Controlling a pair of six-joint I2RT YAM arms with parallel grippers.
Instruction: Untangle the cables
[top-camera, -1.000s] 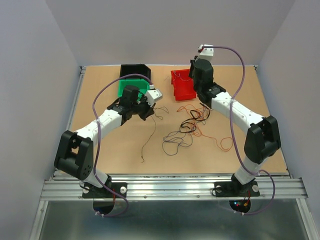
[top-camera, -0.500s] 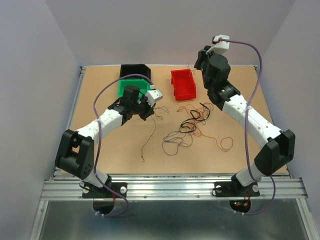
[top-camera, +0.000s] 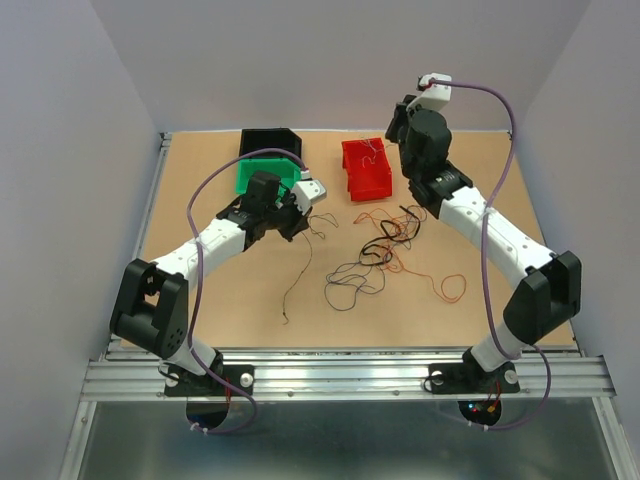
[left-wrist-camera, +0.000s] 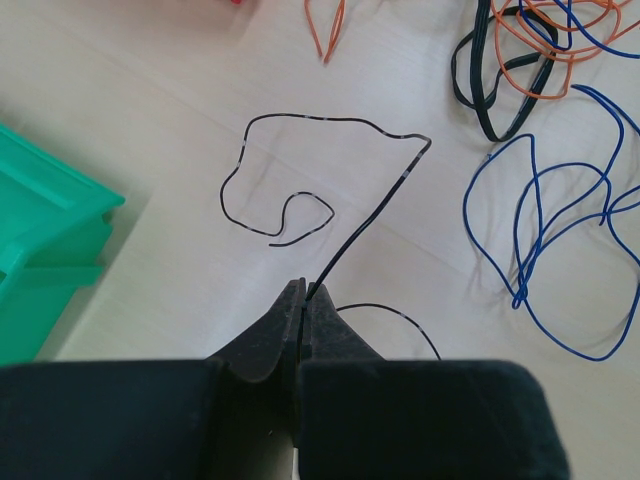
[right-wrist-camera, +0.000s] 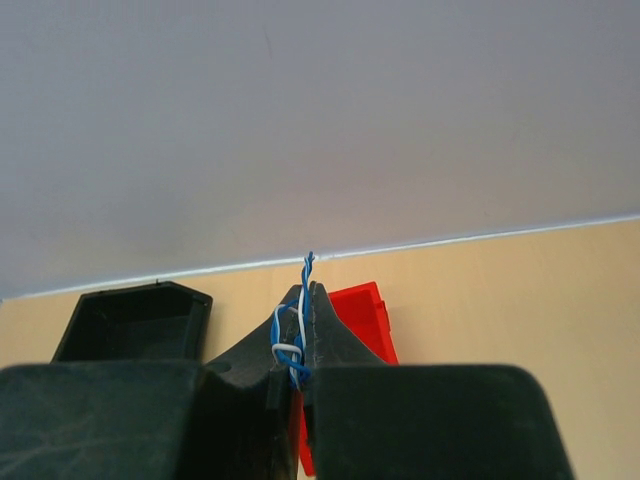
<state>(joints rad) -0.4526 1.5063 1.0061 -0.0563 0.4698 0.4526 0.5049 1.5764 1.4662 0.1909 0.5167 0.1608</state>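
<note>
The cables lie as a loose tangle (top-camera: 385, 250) of orange, black and purple-blue wires on the table's middle right. My left gripper (top-camera: 297, 222) is shut on a thin black wire (left-wrist-camera: 340, 121) that curls over the table ahead of it; its tail (top-camera: 293, 285) trails toward the near edge. The left wrist view also shows blue loops (left-wrist-camera: 530, 200) and an orange-black clump (left-wrist-camera: 530, 50) at the right. My right gripper (top-camera: 397, 118) is raised above the red bin (top-camera: 365, 170) and is shut on a twisted blue-and-white wire (right-wrist-camera: 307, 290).
A green bin (top-camera: 262, 172) and a black bin (top-camera: 270, 142) stand at the back left, behind my left gripper. The green bin's corner shows in the left wrist view (left-wrist-camera: 40, 230). The red bin (right-wrist-camera: 362, 315) and black bin (right-wrist-camera: 130, 320) lie below my right gripper.
My right arm has risen from low over the red bin, swung right, then come slightly back left. My left arm and its black wire have not moved.
</note>
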